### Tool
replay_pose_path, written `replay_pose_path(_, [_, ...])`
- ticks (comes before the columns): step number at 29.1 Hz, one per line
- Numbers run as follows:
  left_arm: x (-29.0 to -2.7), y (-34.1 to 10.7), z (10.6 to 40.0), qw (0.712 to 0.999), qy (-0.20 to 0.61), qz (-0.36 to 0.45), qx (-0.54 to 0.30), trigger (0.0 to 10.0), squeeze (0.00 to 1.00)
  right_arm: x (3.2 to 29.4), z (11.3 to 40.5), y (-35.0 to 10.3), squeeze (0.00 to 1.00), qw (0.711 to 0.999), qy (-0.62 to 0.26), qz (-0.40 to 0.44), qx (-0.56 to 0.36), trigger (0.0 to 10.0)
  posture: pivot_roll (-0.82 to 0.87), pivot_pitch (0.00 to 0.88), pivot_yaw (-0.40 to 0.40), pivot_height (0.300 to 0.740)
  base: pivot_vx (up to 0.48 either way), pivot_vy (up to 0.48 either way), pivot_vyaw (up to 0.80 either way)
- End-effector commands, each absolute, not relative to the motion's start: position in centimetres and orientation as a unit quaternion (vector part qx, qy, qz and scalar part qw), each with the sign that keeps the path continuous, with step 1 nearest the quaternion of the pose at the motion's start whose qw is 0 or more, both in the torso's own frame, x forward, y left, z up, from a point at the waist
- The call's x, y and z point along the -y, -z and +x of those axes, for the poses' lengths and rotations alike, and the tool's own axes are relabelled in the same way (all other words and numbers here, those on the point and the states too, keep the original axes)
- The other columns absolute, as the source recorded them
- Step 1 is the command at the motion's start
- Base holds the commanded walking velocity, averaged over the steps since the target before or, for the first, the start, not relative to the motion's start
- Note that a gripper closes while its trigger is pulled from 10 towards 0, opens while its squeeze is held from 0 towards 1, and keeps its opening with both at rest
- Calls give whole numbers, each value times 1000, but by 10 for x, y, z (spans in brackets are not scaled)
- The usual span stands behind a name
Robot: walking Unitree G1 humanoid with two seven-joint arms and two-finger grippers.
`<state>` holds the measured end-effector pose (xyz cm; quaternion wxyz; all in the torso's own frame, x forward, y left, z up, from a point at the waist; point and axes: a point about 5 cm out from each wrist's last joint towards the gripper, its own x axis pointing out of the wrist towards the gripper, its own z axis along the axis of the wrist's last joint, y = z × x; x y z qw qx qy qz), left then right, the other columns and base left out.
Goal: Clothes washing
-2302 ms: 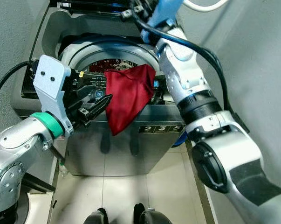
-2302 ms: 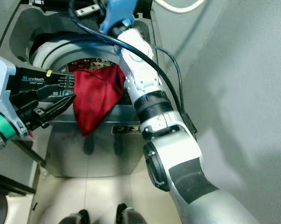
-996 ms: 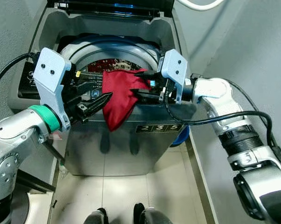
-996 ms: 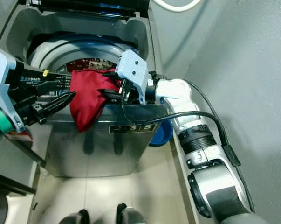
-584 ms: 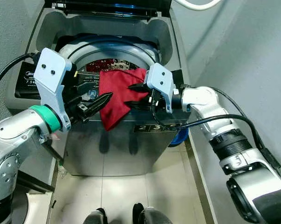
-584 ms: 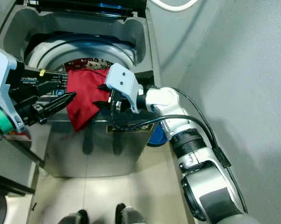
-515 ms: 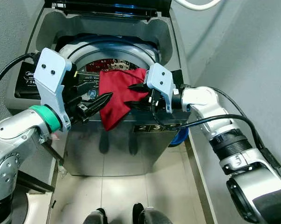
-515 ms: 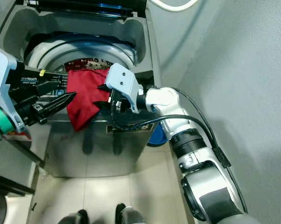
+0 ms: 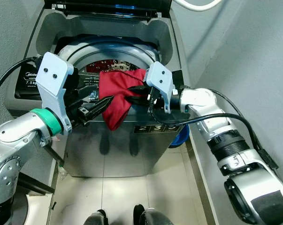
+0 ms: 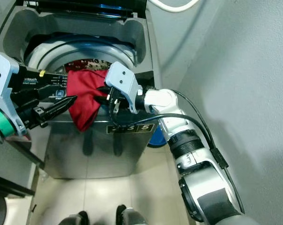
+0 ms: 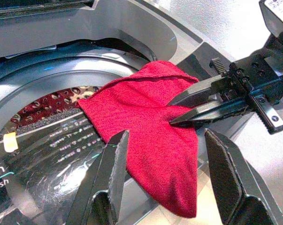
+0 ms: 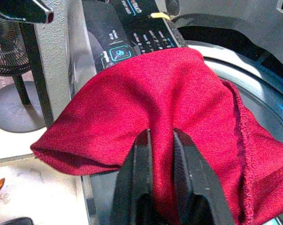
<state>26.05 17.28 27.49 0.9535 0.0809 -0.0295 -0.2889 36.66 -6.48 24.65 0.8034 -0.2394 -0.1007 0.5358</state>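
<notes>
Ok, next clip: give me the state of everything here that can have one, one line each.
washing machine lid: open, raised at the back.
drum: open at the top, patterned laundry inside.
red cloth: draped over the machine's front rim, half hanging down outside.
right gripper: shut, pinching a fold of the red cloth.
left gripper: open, fingers spread on either side of the cloth, not gripping it.

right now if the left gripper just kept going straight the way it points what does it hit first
Most likely the red cloth draped over the washer's front edge: the left gripper is open and aimed at its hanging part. The right gripper, pinching the cloth, lies just beyond; depth is uncertain.
</notes>
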Motion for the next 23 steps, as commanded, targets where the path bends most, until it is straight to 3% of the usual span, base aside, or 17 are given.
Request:
replay_pose_path(1, [-169,-272,258,951,296,83,29,10000,0,69,369,-243,0,809,-530,-237,90,0,64,163,-39,740,0,0,0])
replay_pose_path(7, [-171,-267,257,953,292,80,19,10000,0,66,372,-258,0,830,-507,-197,122,0,62,168,-40,740,0,0,0])
replay_pose_path(10, [-171,-267,257,954,290,79,21,10000,0,62,378,-296,0,859,-456,-109,204,0,60,172,-40,740,0,0,0])
replay_pose_path(13, [-171,-266,258,954,289,76,17,10000,0,60,380,-315,0,867,-431,-72,239,0,57,175,-39,740,0,0,0])
replay_pose_path(14, [-171,-265,258,954,289,75,14,10000,0,57,381,-328,0,871,-414,-53,260,9922,56,175,-41,740,0,0,0])
replay_pose_path(18, [-171,-264,258,954,289,75,13,10000,0,54,382,-336,0,872,-404,-43,273,9922,56,175,-42,740,0,0,0])
replay_pose_path(23, [-167,-264,257,954,290,71,18,10000,0,25,384,-351,0,889,-348,-47,293,10000,61,178,-54,740,0,0,0])
